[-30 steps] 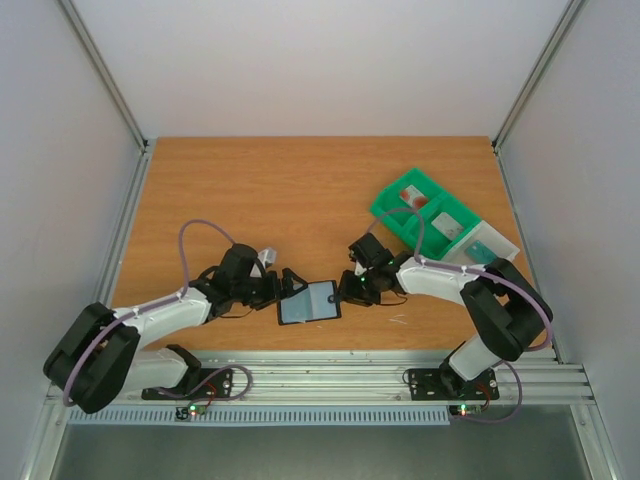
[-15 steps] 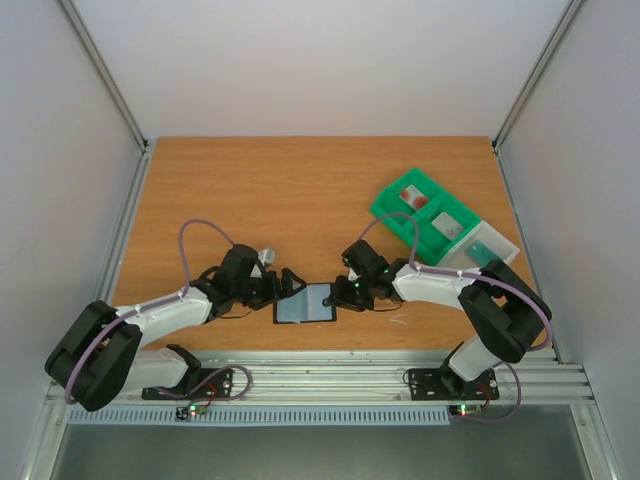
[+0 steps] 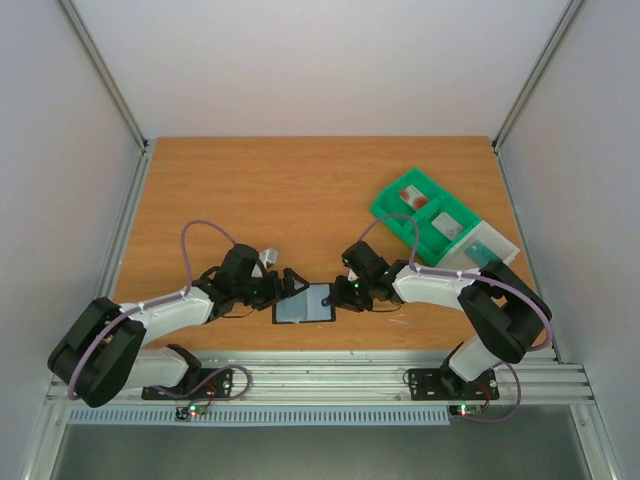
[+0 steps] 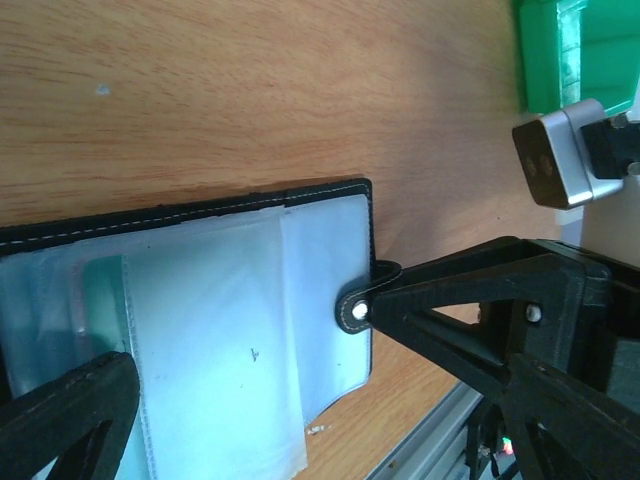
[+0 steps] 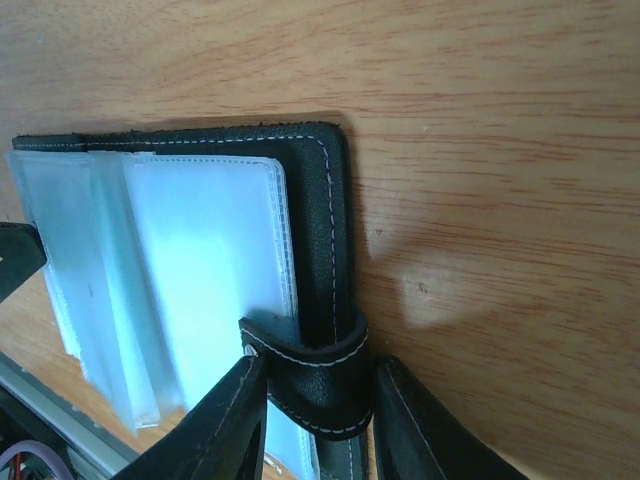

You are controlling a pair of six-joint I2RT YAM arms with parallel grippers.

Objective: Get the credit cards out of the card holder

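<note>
Card holder (image 3: 305,303): black stitched bifold with clear plastic sleeves, lying open on your wooden worktop (image 3: 300,190) near the front edge, between both grippers.
Right gripper (image 5: 315,378): narrowed and pinched on the holder's black snap strap (image 5: 300,352).
Left gripper (image 3: 287,288): spread wide, straddling the sleeves and holding nothing.
Teal-green card (image 4: 100,300): you can see it tucked inside a sleeve.

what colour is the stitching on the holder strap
White, along the black strap of the card holder; clearest in the right wrist view.

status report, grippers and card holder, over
Left gripper open at card holder's left edge. Right gripper clamped on its strap tab. Teal card in sleeve. Green tray occupied.
</note>
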